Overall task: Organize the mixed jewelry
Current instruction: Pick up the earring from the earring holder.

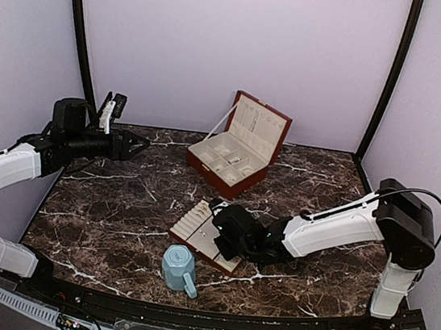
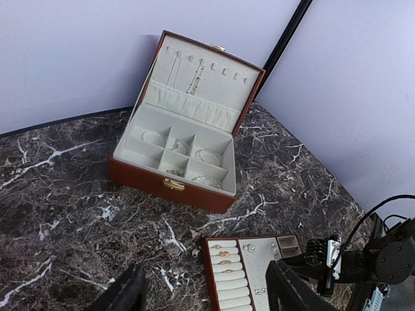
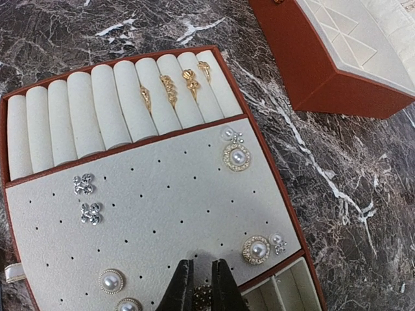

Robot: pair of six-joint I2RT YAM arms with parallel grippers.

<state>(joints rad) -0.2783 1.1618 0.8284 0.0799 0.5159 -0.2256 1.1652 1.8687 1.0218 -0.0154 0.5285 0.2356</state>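
The mixed jewelry lies partly on a flat brown tray (image 3: 162,194): gold rings (image 3: 170,89) on its cream rolls, pearl studs (image 3: 236,157) and crystal studs (image 3: 83,184) on the dotted pad. My right gripper (image 3: 202,285) hovers low over the pad's near edge, shut on a small dark-gold beaded stud (image 3: 202,298). The same gripper (image 1: 220,226) is over the tray (image 1: 196,225) in the top view. My left gripper (image 1: 129,146) hangs high at the left, open and empty (image 2: 206,269). Thin silvery hoops (image 2: 209,156) sit in the open box (image 2: 170,183).
The brown jewelry box (image 1: 236,155) stands open at the back of the marble table, its lid up with a chain (image 2: 193,84) hanging inside. A light-blue mug (image 1: 180,268) lies just in front of the tray. Two small empty compartments (image 3: 285,291) sit at the tray's end.
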